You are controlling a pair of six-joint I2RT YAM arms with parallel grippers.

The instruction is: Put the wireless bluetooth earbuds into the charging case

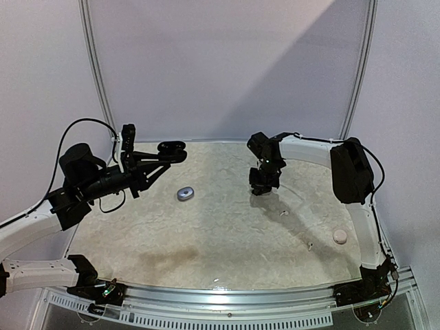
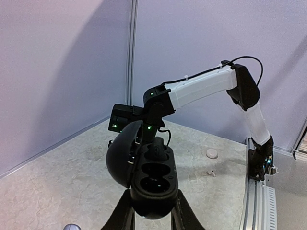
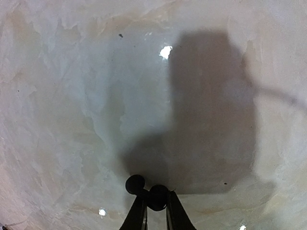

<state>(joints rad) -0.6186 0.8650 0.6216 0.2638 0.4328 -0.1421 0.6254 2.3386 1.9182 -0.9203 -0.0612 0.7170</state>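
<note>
My left gripper (image 1: 165,155) is shut on an open black charging case (image 1: 173,148) and holds it above the table at the back left. In the left wrist view the case (image 2: 154,184) shows its lid swung left, one black earbud (image 2: 160,152) seated in the far well and the near well empty; its fingers (image 2: 121,214) clamp the case's sides. My right gripper (image 1: 263,183) is down at the table's middle back, shut on a black earbud (image 3: 154,196) between its fingertips. A white earbud (image 1: 309,245) lies on the table at the right.
A closed silvery grey case (image 1: 185,193) lies left of centre, also at the bottom edge of the left wrist view (image 2: 72,226). A round whitish case (image 1: 339,236) lies near the right arm's base, with the white earbud (image 2: 210,173) beside it. A curved rail (image 1: 227,292) bounds the table's near edge.
</note>
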